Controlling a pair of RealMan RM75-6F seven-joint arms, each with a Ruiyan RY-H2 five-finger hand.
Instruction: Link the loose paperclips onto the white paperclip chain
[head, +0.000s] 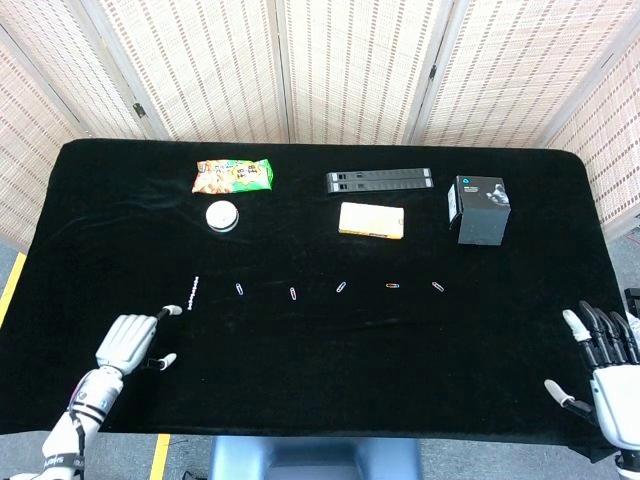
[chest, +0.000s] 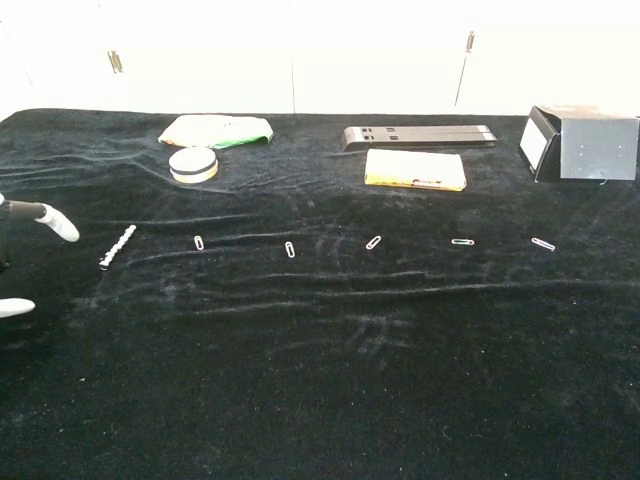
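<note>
The white paperclip chain (head: 193, 292) (chest: 118, 246) lies straight on the black cloth at the left. To its right runs a row of several loose paperclips, from one (head: 239, 289) (chest: 198, 241) beside the chain to the last (head: 438, 286) (chest: 543, 243) at the right. My left hand (head: 133, 338) hovers open just below and left of the chain, fingers pointing toward it; only its fingertips (chest: 55, 222) show at the chest view's left edge. My right hand (head: 606, 358) is open at the table's front right corner, far from the clips.
At the back lie a snack packet (head: 232, 175), a round white tin (head: 222, 215), a black bar (head: 378, 180), a yellow pad (head: 371, 220) and a black box (head: 478, 208). The black-clothed table (head: 330, 360) ends close in front of both hands.
</note>
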